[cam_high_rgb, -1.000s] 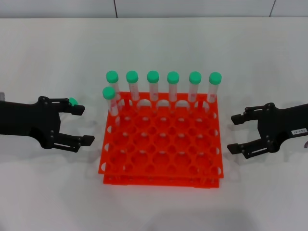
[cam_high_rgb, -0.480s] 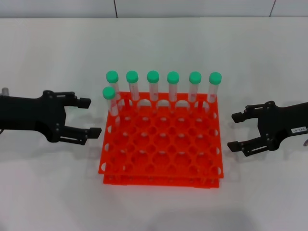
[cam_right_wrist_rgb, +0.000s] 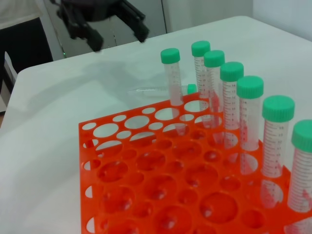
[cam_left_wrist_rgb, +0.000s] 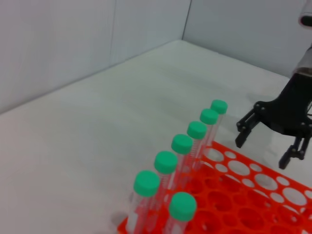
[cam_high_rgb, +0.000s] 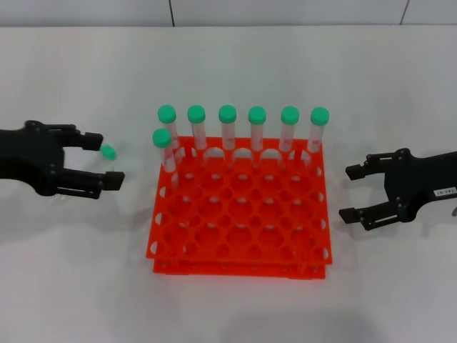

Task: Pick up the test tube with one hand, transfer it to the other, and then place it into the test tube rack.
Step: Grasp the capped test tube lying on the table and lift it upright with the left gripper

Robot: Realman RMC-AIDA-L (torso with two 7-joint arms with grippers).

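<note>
A test tube with a green cap (cam_high_rgb: 108, 151) lies on the white table left of the rack; it also shows in the right wrist view (cam_right_wrist_rgb: 156, 90). My unlabelled left gripper (cam_high_rgb: 107, 160) is open, and the cap shows between its fingers in the head view. In the right wrist view the left gripper (cam_right_wrist_rgb: 119, 38) is beyond the lying tube. The orange-red test tube rack (cam_high_rgb: 235, 261) stands at the centre. My labelled right gripper (cam_high_rgb: 348, 193) is open and empty to the right of the rack; it also shows in the left wrist view (cam_left_wrist_rgb: 262, 152).
Several green-capped tubes (cam_high_rgb: 227, 114) stand upright in the rack's back row, and one (cam_high_rgb: 162, 138) stands in the second row at the left. The other rack holes are empty. A wall runs behind the table's far edge.
My left gripper first reached toward the rack, then drew back left, and the lying tube's green cap shows again between its fingers. The right gripper has barely moved.
</note>
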